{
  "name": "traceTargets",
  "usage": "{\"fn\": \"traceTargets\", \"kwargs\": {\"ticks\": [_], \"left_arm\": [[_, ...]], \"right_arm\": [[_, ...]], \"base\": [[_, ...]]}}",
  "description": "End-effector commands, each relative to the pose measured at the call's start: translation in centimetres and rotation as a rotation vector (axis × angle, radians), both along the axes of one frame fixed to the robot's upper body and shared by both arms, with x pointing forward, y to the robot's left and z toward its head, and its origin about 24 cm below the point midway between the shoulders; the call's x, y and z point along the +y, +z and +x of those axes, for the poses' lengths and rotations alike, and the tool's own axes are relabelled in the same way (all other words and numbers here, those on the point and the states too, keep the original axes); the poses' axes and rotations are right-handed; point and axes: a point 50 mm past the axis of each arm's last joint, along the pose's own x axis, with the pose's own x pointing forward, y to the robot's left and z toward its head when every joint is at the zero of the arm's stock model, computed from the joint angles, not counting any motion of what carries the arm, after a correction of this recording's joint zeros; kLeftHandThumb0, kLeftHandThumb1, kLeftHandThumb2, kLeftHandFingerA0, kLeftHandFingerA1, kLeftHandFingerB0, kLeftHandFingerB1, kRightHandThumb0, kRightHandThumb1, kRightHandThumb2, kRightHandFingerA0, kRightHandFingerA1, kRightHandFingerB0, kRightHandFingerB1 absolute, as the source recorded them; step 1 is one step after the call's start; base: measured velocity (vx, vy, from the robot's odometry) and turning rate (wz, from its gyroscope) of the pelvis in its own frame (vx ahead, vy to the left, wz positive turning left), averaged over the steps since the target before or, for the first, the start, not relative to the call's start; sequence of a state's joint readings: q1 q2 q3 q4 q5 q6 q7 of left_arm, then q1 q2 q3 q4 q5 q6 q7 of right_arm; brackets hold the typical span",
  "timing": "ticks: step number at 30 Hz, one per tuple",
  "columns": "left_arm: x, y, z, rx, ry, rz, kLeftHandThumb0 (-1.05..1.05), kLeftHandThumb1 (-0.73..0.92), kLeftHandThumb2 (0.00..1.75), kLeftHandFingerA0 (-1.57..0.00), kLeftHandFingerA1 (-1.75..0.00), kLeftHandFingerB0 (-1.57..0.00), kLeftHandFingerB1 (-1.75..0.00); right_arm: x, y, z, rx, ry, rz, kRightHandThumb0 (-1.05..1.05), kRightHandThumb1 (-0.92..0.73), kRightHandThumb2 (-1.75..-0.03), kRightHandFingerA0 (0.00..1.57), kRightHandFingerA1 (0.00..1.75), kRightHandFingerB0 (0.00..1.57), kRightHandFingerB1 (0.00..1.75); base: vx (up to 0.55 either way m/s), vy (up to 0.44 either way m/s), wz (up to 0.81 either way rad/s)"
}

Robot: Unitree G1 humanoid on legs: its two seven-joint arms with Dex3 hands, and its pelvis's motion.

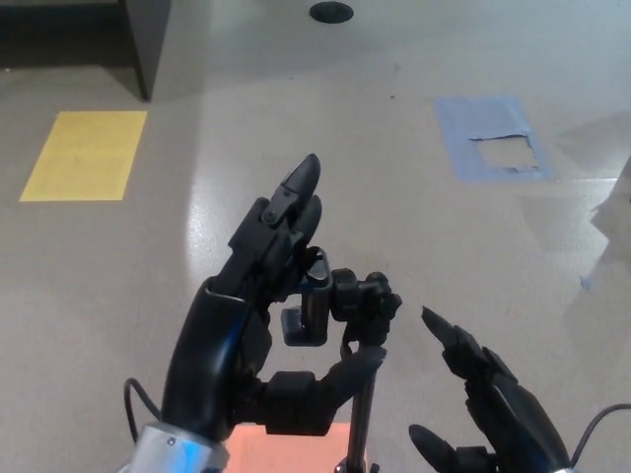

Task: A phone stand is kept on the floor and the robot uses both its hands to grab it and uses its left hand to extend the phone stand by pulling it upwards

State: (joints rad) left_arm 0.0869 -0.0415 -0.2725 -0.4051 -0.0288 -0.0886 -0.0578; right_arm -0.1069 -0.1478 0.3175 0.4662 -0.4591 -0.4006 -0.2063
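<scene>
Left hand [258,296]: black, rises from the near-left of the picture; its two thick fingers [294,192] point up and away over the floor, and its thumb [340,374] reaches across to the pole below the stand's head. The head sits between thumb and fingers, but whether the hand actually clamps it or only cups it cannot be told.
Yellow patch [85,154]: a flat rectangle on the floor [414,236] toward the far-left, well apart from the hands.
Dark cabinet [146,39]: its corner stands at the far-left edge of the floor, just beyond the yellow patch.
Phone stand [357,305]: upright near the near-middle of the floor, between the two hands; its black clamp head is partly hidden behind the left hand's fingers, with a knobbed joint just to the right of it and a thin pole [361,424] running down out of the picture.
Orange patch [296,451]: on the floor at the near edge, partly hidden by the left hand and the pole.
Black disc [331,11]: on the floor at the far edge, near the middle.
Right hand [483,394]: at the near-right, released, fingers spread and holding nothing, beside the stand without touching it.
Blue patch [493,136]: taped on the floor toward the far-right, torn through its middle.
</scene>
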Motion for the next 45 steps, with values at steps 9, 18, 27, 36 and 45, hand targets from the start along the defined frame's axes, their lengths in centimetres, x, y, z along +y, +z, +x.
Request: {"fn": "traceTargets", "kwargs": {"ticks": [9, 18, 27, 36, 45], "left_arm": [[-0.6, -2.3, -0.4, 0.157, 0.070, 0.014, -0.68, 0.37, 0.84, -0.02, -0.12, -0.02, -0.17], [-0.6, -2.4, -0.3, 0.145, 0.110, 0.016, -0.86, 0.40, 0.69, -0.08, -0.23, -0.06, -0.21], [-1.1, -1.0, -0.8, 0.037, 0.127, -0.041, -0.84, 0.39, 0.69, -0.11, -0.35, -0.08, -0.24], [-1.6, 1.8, -2.2, -0.183, 0.092, -0.105, -0.84, 0.49, 0.57, -0.19, -0.31, -0.12, -0.28], [-1.6, 3.0, -3.4, -0.257, 0.106, -0.111, -0.84, 0.50, 0.57, -0.19, -0.32, -0.12, -0.26]], "right_arm": [[-0.4, -1.1, -1.5, 0.003, 0.004, -0.013, -1.05, -0.68, -1.10, 0.00, 0.33, 0.00, 0.34], [-0.2, -1.4, -1.8, 0.030, 0.006, 0.007, -1.05, -0.67, -0.65, 0.00, 0.13, 0.00, 0.04], [-0.1, -1.7, -2.2, 0.028, 0.003, -0.007, -1.05, -0.69, -0.64, 0.00, 0.19, 0.00, 0.03], [0.0, -1.9, -2.2, 0.050, -0.014, 0.020, -1.05, -0.66, -0.63, 0.00, 0.19, 0.00, 0.06], [0.2, -2.1, -2.5, 0.021, 0.004, -0.024, -1.05, -0.67, -0.66, 0.00, 0.11, 0.00, 0.00]], "base": [[0.00, 0.000, 0.00], [0.00, 0.000, 0.00], [0.00, 0.000, 0.00], [0.00, 0.000, 0.00], [0.00, 0.000, 0.00]]}}
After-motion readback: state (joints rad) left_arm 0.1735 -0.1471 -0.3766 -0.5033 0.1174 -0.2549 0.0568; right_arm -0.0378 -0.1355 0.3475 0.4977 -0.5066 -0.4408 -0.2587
